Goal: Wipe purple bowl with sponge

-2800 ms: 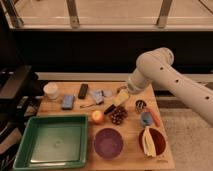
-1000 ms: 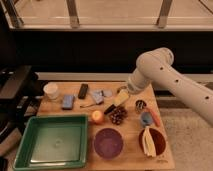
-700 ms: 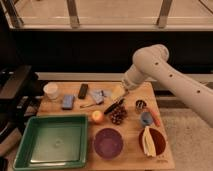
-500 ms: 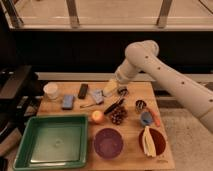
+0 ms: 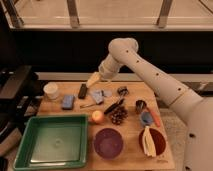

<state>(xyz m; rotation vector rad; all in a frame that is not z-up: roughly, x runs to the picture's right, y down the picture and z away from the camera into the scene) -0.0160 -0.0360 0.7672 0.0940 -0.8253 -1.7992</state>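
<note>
The purple bowl [image 5: 108, 143] sits near the front edge of the wooden table, right of the green tray. The sponge [image 5: 68, 101], a small light-blue block, lies at the back left beside a white cup. My gripper [image 5: 93, 79] hangs over the back of the table, above a dark bar-shaped item and the grey-blue cloth lump [image 5: 98, 94]. It is right of and behind the sponge and far behind the bowl. Its pale fingers look open, with nothing between them. The white arm [image 5: 145, 70] reaches in from the right.
A green tray [image 5: 52, 140] fills the front left. A dark bar [image 5: 82, 91], orange fruit [image 5: 97, 116], pinecone [image 5: 118, 116], small dark cup [image 5: 141, 105] and blue round thing [image 5: 145, 118] crowd the middle. A reddish-brown bowl [image 5: 159, 145] holds a banana.
The arm has swung to the left and back. The gripper moved from over the table's middle to the back, nearer the sponge. Objects on the table have not moved.
</note>
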